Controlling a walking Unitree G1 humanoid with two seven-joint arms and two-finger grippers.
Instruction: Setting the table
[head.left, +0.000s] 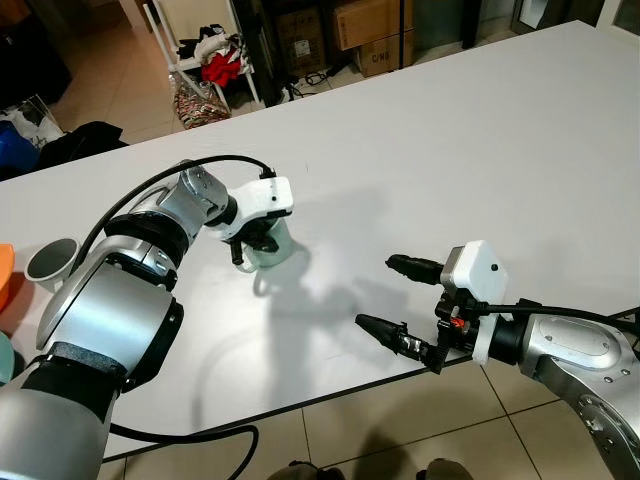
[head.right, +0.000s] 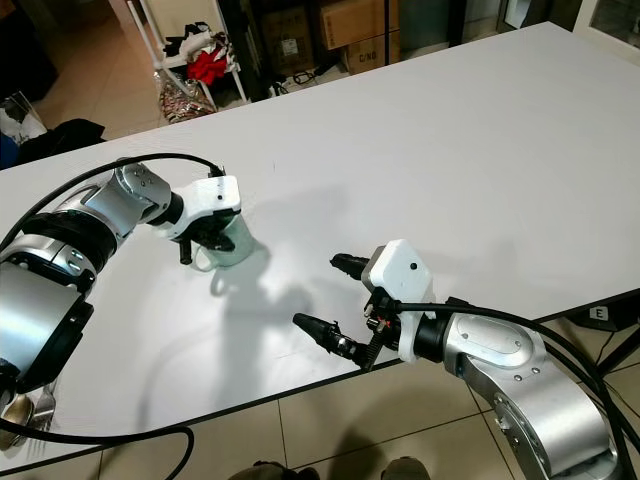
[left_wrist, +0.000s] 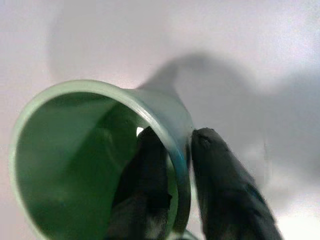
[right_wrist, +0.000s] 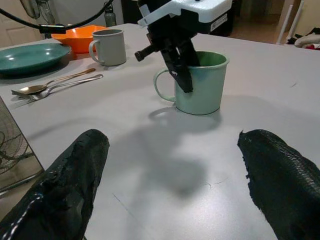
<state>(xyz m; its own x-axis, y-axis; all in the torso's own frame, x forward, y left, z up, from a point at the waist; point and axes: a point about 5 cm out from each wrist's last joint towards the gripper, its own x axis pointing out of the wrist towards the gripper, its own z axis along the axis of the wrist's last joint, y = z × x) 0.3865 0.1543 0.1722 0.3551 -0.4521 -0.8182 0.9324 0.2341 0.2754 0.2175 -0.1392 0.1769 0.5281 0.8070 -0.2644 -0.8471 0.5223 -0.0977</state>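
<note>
- Left eye view: the left pincer (head.left: 250, 245) is gripping the pale green mug (head.left: 268, 245) by its rim, one finger inside and one outside, at about the 9 o'clock side of the white bench (head.left: 450, 150). The mug is standing upright on the bench, handle toward the near edge. The right pincer (head.left: 395, 300) is hovering above the near edge at about 5 o'clock, well apart from the mug, its fingers spread wide and gripping nothing. A grey mug (head.left: 52, 263) is sitting at the far left edge of the bench, beside an orange bowl (head.left: 6, 275).
- Right eye view: the same scene is showing, with the mug resting under the left pincer and the right pincer waiting open near the bench edge.
- Left wrist view: the two black fingers (left_wrist: 220, 190) are pinching the mug's wall between them, narrowly closed on the rim, with the mug's green inside facing the camera.
- Right wrist view: the green mug is sitting on the bench with the left pincer clamped on its rim; beyond it, at about 10 o'clock, a teal plate (right_wrist: 30, 55), a spoon (right_wrist: 50, 84) and a fork (right_wrist: 70, 84), the grey mug and the orange bowl are lying grouped together.
- Judgement: the step in hand looks like setting the green mug down at its place. The next move is probably calling for the left pincer to widen and lift straight up, so the inner finger is not tipping the mug.
</note>
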